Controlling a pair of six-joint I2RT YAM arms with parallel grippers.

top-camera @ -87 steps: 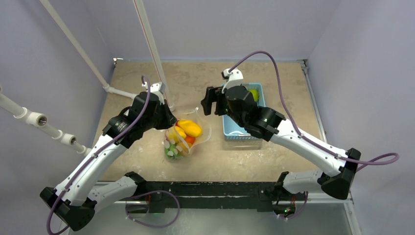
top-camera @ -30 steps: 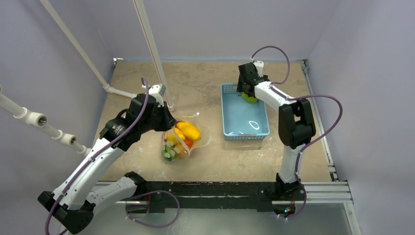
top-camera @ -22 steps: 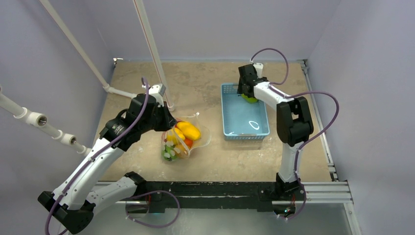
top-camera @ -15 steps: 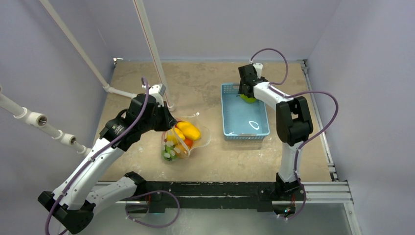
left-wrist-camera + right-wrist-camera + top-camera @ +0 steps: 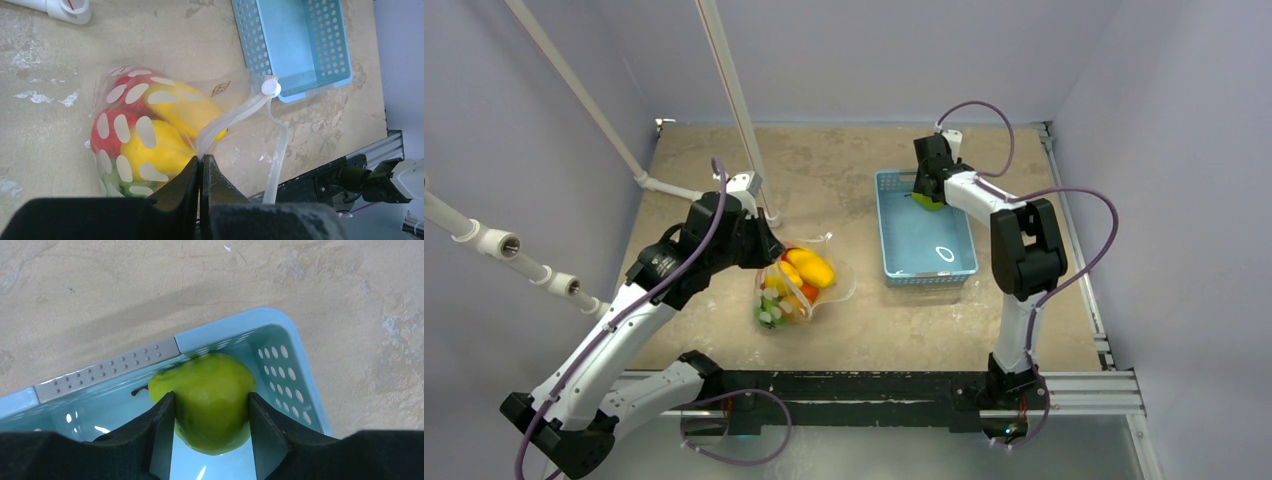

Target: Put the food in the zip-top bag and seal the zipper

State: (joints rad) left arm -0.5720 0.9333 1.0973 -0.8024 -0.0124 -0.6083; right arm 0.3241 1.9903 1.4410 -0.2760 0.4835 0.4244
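The zip-top bag (image 5: 792, 288) lies mid-table, clear with white dots, holding yellow (image 5: 150, 155), red (image 5: 107, 135) and other fruits. My left gripper (image 5: 201, 162) is shut on the bag's mouth edge, where the whitish zipper (image 5: 235, 115) with its round slider (image 5: 270, 88) begins. The mouth gapes open to the right. A green fruit (image 5: 210, 395) sits in the far corner of the light-blue basket (image 5: 225, 335). My right gripper (image 5: 211, 410) reaches down into that corner, both fingers pressed against the fruit's sides. From above, the right gripper (image 5: 929, 190) covers most of the green fruit (image 5: 927, 203).
The light-blue basket (image 5: 887, 235) stands right of the bag, its floor bare apart from the green fruit. White pipes (image 5: 494, 240) jut in from the left wall, and a slanted white pole (image 5: 734, 100) rises behind the left arm. A black rail (image 5: 854, 385) runs along the near edge.
The right arm swung from above the basket's left edge to its far corner, and its jaws have narrowed onto the green fruit. The left gripper and bag have stayed put.
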